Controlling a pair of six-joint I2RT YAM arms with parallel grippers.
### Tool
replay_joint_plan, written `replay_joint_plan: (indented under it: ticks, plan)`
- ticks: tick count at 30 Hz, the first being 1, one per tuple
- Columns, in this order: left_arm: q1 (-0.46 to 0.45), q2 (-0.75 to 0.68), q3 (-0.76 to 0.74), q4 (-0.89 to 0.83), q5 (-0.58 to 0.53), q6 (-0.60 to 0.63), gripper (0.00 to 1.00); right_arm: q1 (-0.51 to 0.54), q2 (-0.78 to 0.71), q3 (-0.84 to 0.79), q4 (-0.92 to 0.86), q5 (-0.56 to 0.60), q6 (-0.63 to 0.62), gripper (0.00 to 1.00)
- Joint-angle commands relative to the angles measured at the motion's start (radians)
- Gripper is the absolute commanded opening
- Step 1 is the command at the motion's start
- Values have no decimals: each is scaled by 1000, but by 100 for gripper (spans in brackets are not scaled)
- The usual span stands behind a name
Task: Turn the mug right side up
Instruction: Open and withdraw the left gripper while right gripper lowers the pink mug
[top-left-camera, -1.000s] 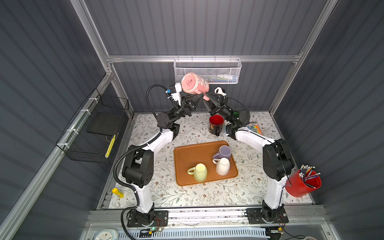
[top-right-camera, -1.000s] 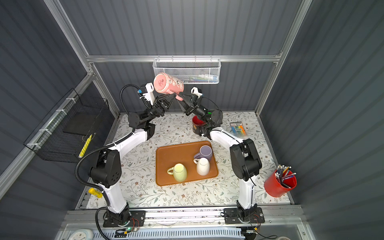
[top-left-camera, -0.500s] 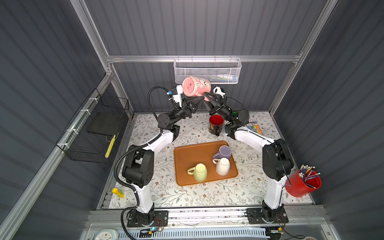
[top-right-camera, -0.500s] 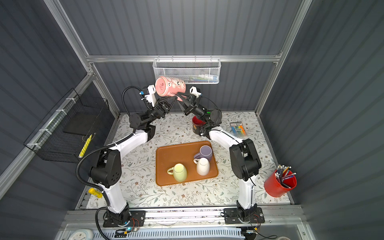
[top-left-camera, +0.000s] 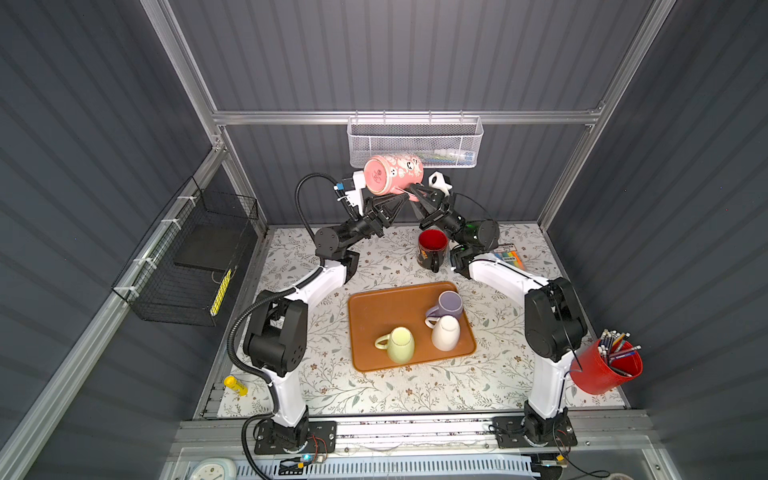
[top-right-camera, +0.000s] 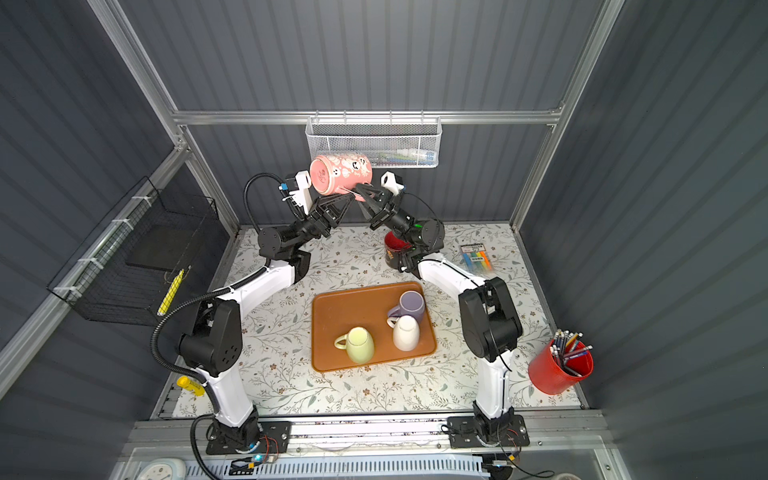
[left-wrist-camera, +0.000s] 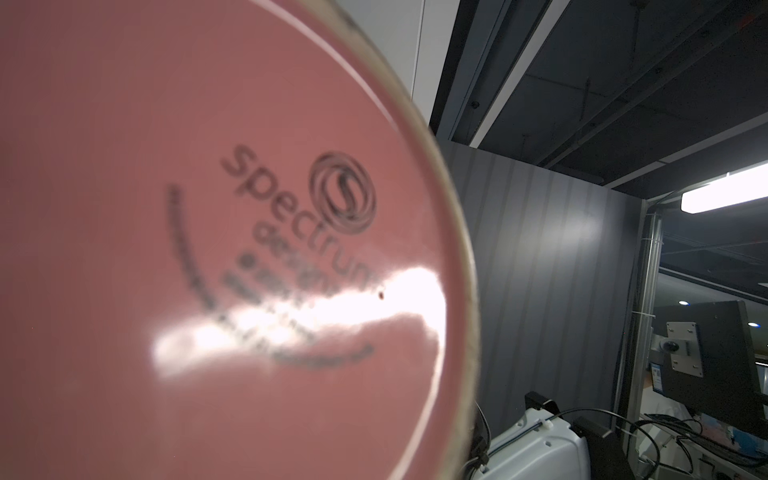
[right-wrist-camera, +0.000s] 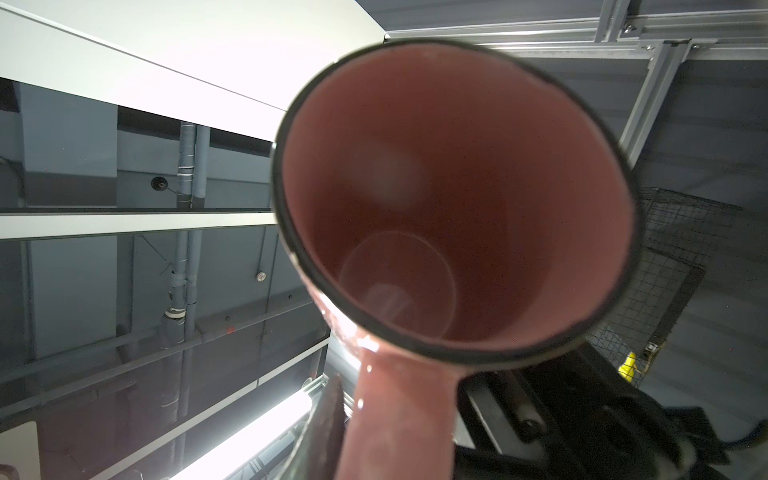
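pink mug (top-left-camera: 392, 174): high up at 12 o'clock, on its side | left gripper (top-left-camera: 404, 195): shut on it from 7 o'clock so it can't fall | right gripper (top-left-camera: 414, 191): jaws beside the handle (right-wrist-camera: 399, 415), likely to turn it; can't tell if tight

The pink mug (right-wrist-camera: 457, 187) faces the lens mouth-first, its dark rim ringing a pink inside with the round bottom visible. Its handle (right-wrist-camera: 395, 415) runs back between the dark fingers (right-wrist-camera: 326, 419) of the right gripper (right-wrist-camera: 401, 411), which close against it from both sides. Behind are grey pipes (right-wrist-camera: 187, 199), an aluminium frame (right-wrist-camera: 648, 83), a bright light strip (right-wrist-camera: 249, 436) and a black wire basket (right-wrist-camera: 681, 257) with something yellow (right-wrist-camera: 629, 363) behind its mesh
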Motion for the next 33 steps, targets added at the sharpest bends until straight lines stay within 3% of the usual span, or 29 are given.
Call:
replay_joint_plan:
  ticks: [1,7,33]
  plan:
    - [-5,-81,-23,71,12,26,0,3,18,21,25,-55,-9,0]
    - [-5,-105,-66,71,26,40,0,1,-12,-12,-5,-93,-85,0]
    - [-2,-264,-489,69,72,128,0,13,-93,-260,45,-139,-196,0]
